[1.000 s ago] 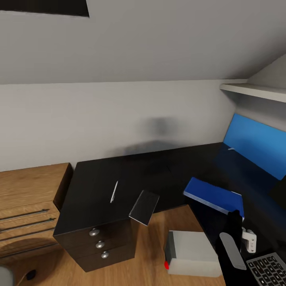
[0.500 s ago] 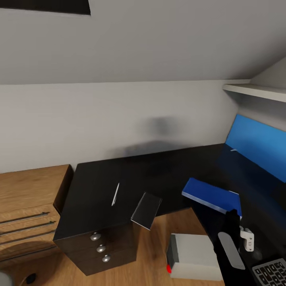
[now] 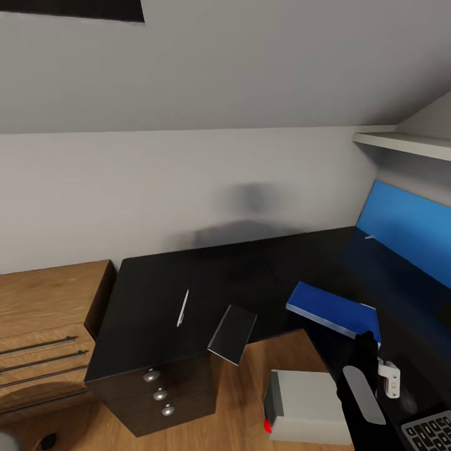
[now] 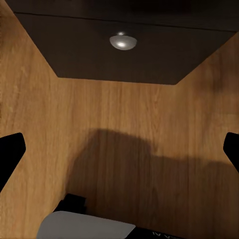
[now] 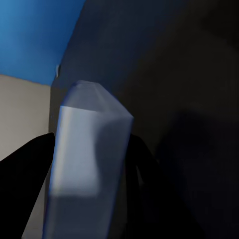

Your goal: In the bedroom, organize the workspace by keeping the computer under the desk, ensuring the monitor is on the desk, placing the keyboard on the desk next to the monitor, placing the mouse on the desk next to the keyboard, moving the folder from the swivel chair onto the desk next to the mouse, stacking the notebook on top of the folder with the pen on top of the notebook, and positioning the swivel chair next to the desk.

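One blue folder (image 3: 332, 309) is held above the black desk (image 3: 250, 275), toward 3 o'clock of the head view. One pen (image 3: 182, 307) lies on the desk at about 9 o'clock of the folder, well apart from it. One dark notebook (image 3: 232, 333) overhangs the desk's front edge, tilted, between pen and folder. One grey computer (image 3: 307, 407) sits on the wood floor (image 3: 238, 401) under the desk at 5 o'clock. A corner of one keyboard (image 3: 432, 429) shows at the lower right.

The right gripper (image 5: 94, 164) is clamped on the folder. The left gripper (image 4: 119, 149) stands with its fingers (image 4: 10, 149) wide apart over the floor.

Three round knobs (image 3: 160, 394) run down the desk's drawers. One blue panel (image 3: 407, 228) leans at 3 o'clock.
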`<state>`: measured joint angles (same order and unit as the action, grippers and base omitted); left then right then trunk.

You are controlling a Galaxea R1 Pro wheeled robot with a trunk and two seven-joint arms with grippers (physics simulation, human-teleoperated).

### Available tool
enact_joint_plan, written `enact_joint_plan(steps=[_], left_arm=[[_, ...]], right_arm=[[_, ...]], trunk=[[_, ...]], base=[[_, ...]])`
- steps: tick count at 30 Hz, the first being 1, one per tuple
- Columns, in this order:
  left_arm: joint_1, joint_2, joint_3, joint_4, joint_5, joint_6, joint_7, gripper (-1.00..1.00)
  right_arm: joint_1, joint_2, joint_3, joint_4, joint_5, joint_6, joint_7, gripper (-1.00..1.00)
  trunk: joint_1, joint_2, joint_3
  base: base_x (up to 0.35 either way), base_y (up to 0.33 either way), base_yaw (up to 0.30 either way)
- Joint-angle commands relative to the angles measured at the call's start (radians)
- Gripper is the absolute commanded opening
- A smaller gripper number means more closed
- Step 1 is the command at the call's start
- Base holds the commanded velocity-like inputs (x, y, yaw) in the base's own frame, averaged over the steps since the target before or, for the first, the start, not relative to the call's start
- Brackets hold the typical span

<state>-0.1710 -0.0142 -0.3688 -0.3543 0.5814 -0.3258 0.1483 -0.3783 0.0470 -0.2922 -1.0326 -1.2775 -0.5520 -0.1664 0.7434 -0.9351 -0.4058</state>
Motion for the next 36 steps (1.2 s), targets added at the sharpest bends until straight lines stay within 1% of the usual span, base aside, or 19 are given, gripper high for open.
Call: enact_joint_plan(steps=[1, 10, 21, 31, 36], left_arm=[[-0.001, 0.001, -0.009, 0.0, 0.004, -0.004, 0.008, 1.0], [-0.001, 0.002, -0.008, 0.0, 0.005, -0.004, 0.01, 1.0], [-0.001, 0.002, -0.009, 0.0, 0.002, -0.004, 0.011, 1.0], [-0.001, 0.002, -0.01, 0.0, 0.004, -0.004, 0.014, 1.0], [-0.001, 0.002, -0.01, 0.0, 0.005, -0.004, 0.013, 1.0]], right_arm=[[-0.001, 0.001, -0.001, -0.001, -0.002, -0.002, -0.003, -1.0], [-0.001, 0.001, -0.001, -0.001, -0.002, 0.0, -0.009, -1.0], [-0.001, 0.001, -0.001, -0.002, -0.002, 0.0, -0.015, -1.0], [-0.001, 0.0, -0.002, -0.003, -0.001, -0.001, -0.015, -1.0], [-0.001, -0.001, -0.004, -0.003, 0.0, -0.004, -0.015, -1.0]], trunk=[[0.0, -0.001, -0.001], [0.0, -0.001, -0.001], [0.0, -0.001, -0.001], [0.038, -0.071, -0.032], [0.038, -0.071, -0.032]], base=[[0.0, 0.0, 0.0], [-0.129, 0.0, 0.0], [-0.016, 0.0, 0.0], [0.0, 0.0, 0.0], [0.0, 0.0, 0.0]])
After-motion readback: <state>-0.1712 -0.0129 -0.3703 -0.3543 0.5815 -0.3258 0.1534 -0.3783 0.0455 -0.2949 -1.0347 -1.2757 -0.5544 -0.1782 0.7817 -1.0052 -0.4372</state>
